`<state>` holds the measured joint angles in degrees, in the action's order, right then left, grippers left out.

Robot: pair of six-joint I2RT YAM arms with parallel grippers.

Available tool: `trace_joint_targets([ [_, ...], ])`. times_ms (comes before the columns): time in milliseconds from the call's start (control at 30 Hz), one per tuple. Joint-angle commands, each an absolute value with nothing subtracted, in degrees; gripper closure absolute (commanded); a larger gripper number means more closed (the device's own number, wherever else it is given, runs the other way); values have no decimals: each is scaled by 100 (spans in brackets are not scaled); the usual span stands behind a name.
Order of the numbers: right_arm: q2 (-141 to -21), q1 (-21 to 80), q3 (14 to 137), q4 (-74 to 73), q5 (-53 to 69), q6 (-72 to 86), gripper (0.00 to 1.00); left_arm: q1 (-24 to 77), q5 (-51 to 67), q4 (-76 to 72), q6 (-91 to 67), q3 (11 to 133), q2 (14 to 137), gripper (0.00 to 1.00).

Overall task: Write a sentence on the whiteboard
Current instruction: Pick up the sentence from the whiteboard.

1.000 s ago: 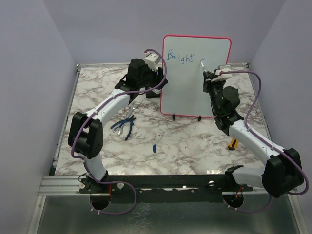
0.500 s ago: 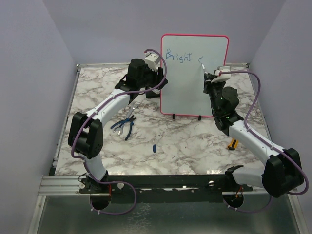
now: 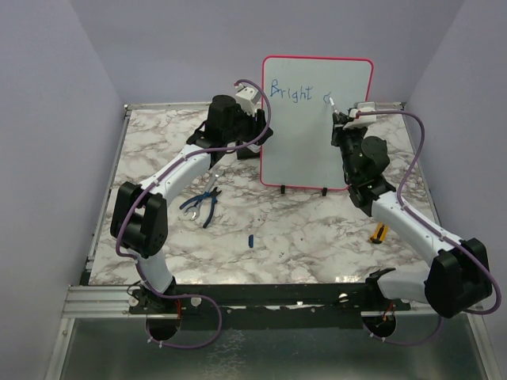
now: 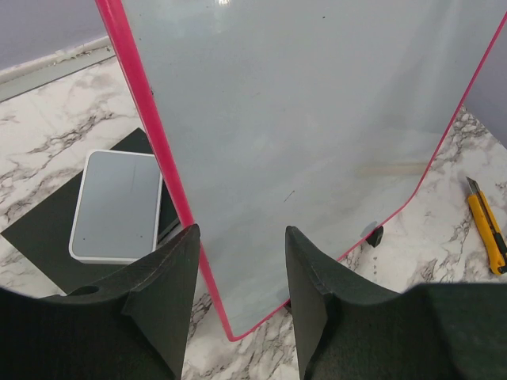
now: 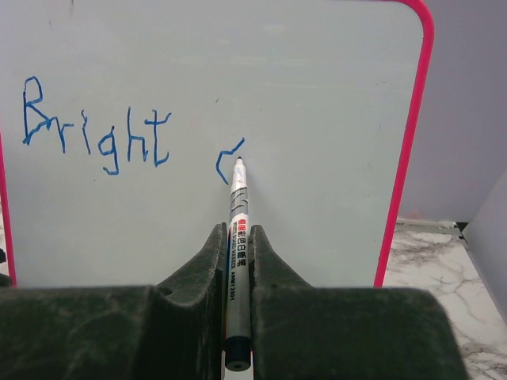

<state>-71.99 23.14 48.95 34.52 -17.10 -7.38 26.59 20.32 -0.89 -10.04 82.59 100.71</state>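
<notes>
1. Whiteboard (image 3: pixel 309 142) stands upright, far across the surface (image 3: pixel 301 229); sentence (image 5: pixel 95 131) reads "Bright" plus a curl (blue).
2. My right pincer (image 5: pixel 237 233) clamps a marker (image 5: pixel 238 202), tip at that curl.
3. Left pincer (image 4: pixel 242 237) gapes in front of its edge.

The left arm (image 3: pixel 170 178) and right arm (image 3: pixel 412 226) share one build: smooth white link shells between bulky black joint housings, each on a black base at the near edge of the table (image 3: pixel 293 229). A thin purple cable (image 3: pixel 249 82) loops loosely along each arm. The fingers (image 4: pixel 158 309) are thick, moulded, matte black, tapering, faintly scuffed
</notes>
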Motion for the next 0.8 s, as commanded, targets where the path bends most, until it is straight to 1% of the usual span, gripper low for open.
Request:
trace_joint_targets([
  [0, -7298, 2275, 5118, 3542, -1693, -852, 99, 2672, 2134, -114, -1011, 8295, 9907, 51],
  [767, -7549, 2258, 5543, 3611, -1784, -1116, 99, 2672, 2145, -114, -1002, 8292, 9901, 51],
])
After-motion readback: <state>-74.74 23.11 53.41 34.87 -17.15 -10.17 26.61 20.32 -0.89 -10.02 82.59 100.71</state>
